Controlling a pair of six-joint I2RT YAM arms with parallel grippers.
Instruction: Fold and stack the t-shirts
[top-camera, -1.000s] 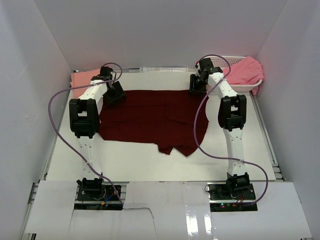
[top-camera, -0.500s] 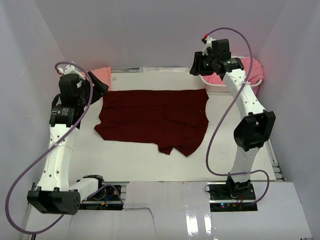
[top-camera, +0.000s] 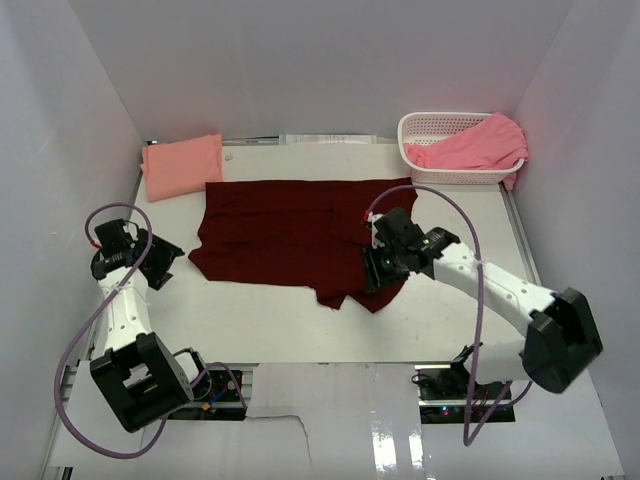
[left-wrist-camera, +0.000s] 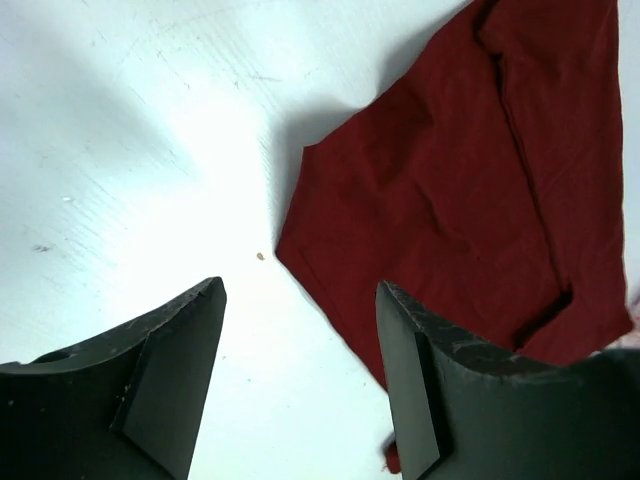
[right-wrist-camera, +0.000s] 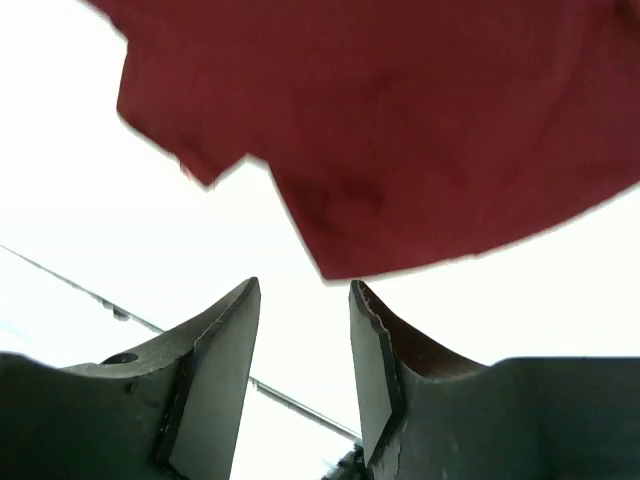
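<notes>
The dark maroon t-shirt (top-camera: 300, 235) lies spread flat in the middle of the table, with a sleeve sticking out at its near edge. My left gripper (top-camera: 168, 265) is open and empty, low over the table just left of the shirt's near-left corner. In the left wrist view (left-wrist-camera: 300, 380) that corner (left-wrist-camera: 450, 180) lies ahead of the jaws. My right gripper (top-camera: 374, 275) is open and empty over the shirt's near-right edge. In the right wrist view (right-wrist-camera: 305, 370) the maroon cloth (right-wrist-camera: 400, 130) lies just beyond the fingertips. The salmon-peach shirt (top-camera: 182, 165) lies folded at the back left. The brighter pink shirt (top-camera: 470, 145) hangs out of the basket.
The white lattice basket (top-camera: 425, 125) stands at the back right corner. White walls enclose the table on three sides. The arm bases and their purple cables are at the near edge.
Both arms have swung from the back of the table to the near side. The left gripper is now by the shirt's near-left corner and the right gripper by its near-right edge. The shirt stayed flat.
</notes>
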